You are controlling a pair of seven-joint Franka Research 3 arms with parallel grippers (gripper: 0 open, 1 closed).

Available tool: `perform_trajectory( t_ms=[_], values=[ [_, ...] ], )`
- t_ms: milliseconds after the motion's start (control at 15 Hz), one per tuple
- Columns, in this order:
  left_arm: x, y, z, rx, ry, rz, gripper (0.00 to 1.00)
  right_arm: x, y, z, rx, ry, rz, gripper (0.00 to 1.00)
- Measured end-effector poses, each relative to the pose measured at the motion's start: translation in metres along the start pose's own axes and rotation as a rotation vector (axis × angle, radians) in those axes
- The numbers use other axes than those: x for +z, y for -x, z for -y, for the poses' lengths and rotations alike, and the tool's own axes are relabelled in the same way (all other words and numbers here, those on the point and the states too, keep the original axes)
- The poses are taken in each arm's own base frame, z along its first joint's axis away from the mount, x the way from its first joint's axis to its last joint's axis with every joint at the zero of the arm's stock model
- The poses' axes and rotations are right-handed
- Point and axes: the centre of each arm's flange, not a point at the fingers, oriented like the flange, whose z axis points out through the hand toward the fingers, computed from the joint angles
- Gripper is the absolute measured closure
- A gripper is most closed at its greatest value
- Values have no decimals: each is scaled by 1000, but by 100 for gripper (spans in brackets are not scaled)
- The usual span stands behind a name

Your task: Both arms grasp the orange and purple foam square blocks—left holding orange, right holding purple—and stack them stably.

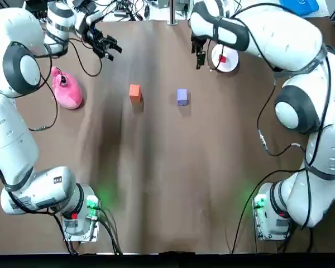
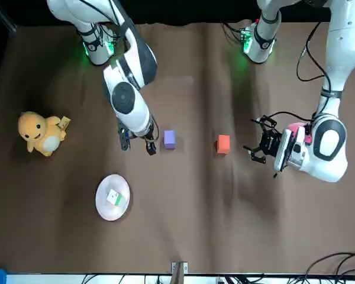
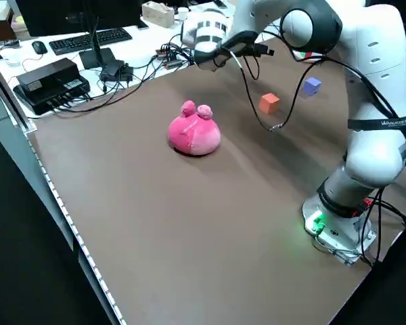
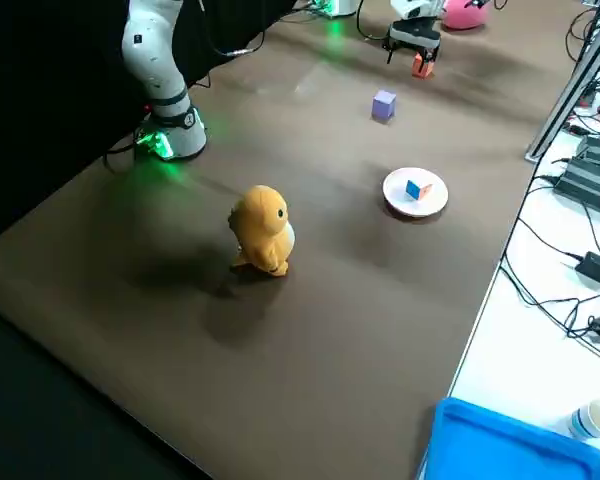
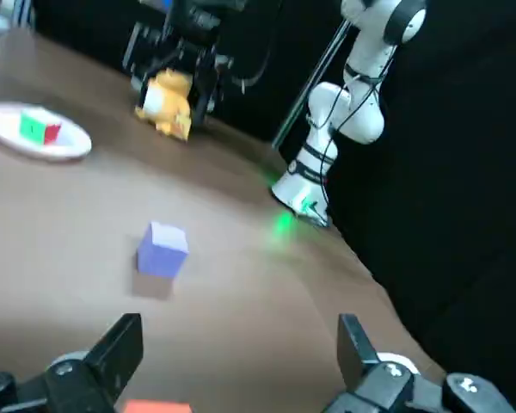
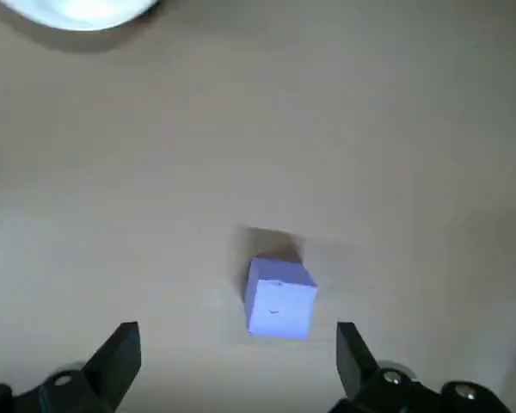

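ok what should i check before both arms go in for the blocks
1. Left gripper open: ok, fingers spread, nothing held.
2. Right gripper open: ok, fingers spread, nothing held.
3. Orange block and purple block sit apart on the table: ok.
4. Purple block between the right fingers: not ok, it lies ahead of them.
5. Orange block between the left fingers: not ok, the gripper is off to its left, nearer the pink toy.
6. White plate clear of the purple block: ok.
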Motion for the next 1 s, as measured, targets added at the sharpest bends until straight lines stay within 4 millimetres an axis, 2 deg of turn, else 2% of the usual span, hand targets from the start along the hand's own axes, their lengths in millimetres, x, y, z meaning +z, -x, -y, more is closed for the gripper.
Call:
perform_trajectory(
  t_ms=[333,400,600,1000],
  values=[
    [30,49,2,144,-55,-122,0,71,33,-3,134,6,-26,0],
    [40,65,2,226,-103,-166,0,96,46,-4,148,-6,-24,0],
    [65,101,4,355,-177,-218,0,120,58,-10,163,4,-38,0],
    [114,173,13,475,-258,-261,0,147,64,-20,154,36,-66,0]
  ],
)
